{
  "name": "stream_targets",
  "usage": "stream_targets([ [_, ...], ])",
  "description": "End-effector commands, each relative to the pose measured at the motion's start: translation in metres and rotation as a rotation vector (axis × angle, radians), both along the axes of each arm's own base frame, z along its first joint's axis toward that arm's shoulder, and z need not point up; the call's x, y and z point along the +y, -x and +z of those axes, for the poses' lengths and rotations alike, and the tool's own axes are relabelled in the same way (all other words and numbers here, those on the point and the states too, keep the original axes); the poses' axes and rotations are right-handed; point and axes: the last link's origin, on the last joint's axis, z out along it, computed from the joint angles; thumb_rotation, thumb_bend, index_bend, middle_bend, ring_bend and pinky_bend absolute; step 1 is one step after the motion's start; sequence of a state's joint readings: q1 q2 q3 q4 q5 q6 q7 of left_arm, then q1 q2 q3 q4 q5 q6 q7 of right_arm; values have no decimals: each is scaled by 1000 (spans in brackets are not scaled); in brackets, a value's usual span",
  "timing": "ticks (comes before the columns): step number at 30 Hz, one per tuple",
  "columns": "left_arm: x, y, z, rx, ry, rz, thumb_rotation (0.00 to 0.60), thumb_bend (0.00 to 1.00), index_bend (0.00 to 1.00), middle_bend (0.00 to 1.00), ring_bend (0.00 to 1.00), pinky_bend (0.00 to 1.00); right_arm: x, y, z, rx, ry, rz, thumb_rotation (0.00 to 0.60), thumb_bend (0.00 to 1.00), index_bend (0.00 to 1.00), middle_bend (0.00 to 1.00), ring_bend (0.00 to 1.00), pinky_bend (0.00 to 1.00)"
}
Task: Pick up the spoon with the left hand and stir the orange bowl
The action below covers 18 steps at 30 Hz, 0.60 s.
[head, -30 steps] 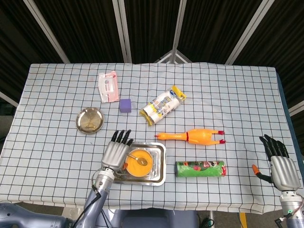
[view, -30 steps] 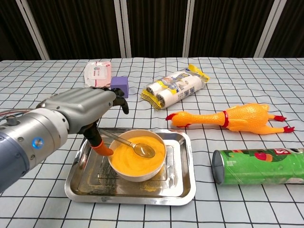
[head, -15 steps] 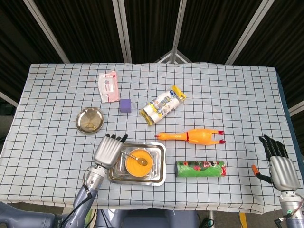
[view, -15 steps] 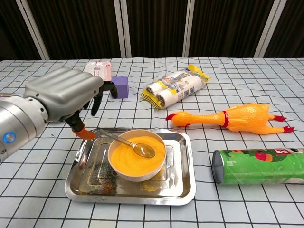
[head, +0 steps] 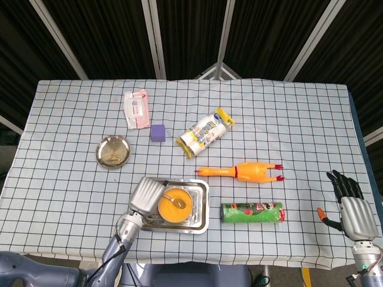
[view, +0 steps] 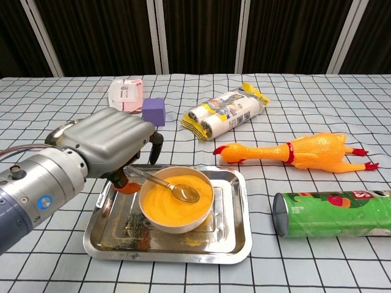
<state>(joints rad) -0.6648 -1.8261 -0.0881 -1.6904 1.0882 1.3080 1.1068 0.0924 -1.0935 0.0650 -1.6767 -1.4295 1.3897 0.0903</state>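
The orange bowl (view: 176,201) stands in a steel tray (view: 235,235) near the table's front. A metal spoon (view: 184,193) lies in it, its handle running up-left over the rim. My left hand (view: 107,143) hovers at the tray's left side with its fingers curled down over the handle's end and its orange-tipped thumb just below. The hand hides the contact, so a grip cannot be confirmed. In the head view the left hand (head: 145,196) sits left of the bowl (head: 175,205). My right hand (head: 353,212) hovers at the table's right front corner, fingers spread, holding nothing.
A green can (view: 333,213) lies right of the tray and a rubber chicken (view: 293,150) behind it. Farther back are a snack bag (view: 225,112), a purple cube (view: 154,111) and a pink packet (view: 125,93). A small steel dish (head: 113,150) sits far left.
My left hand drew back left from the bowl, curled its fingers, then came down onto the spoon's handle end. Spoon, bowl and right hand have not moved.
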Motion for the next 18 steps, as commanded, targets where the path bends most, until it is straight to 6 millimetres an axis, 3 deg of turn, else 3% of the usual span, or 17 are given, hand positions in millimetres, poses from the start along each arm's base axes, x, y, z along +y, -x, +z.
stream_targets([
  [1, 0, 0, -3, 5, 1, 2, 600, 421, 478, 941, 867, 908, 0, 0, 0, -2, 0, -1, 600, 370, 0, 0, 0, 0],
  [18, 1, -1, -4, -15, -10, -7, 600, 421, 448, 932, 867, 908, 0, 1, 0, -9, -2, -7, 600, 370, 0, 0, 0, 0],
])
